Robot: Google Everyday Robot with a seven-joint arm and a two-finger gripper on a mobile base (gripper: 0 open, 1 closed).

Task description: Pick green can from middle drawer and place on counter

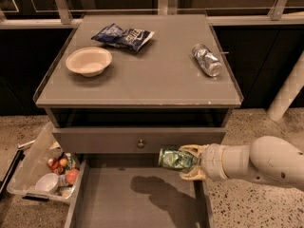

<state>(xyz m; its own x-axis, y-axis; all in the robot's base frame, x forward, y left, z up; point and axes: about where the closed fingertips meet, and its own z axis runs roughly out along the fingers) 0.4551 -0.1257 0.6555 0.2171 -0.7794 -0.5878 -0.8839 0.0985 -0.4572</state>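
The green can (175, 158) lies sideways in my gripper (186, 162), which is shut on it and holds it in the air above the right side of the open middle drawer (123, 198). The can's shadow falls on the drawer's bare grey floor. My white arm (256, 163) reaches in from the right. The can is in front of the grey drawer front with a round knob (140, 143), below the counter (152, 80).
On the counter are a pale bowl (89, 61) at the left, a blue chip bag (122, 35) at the back, and a silver-and-blue can (206, 60) lying at the right. A clear bin (42, 169) with food items stands on the floor at the left.
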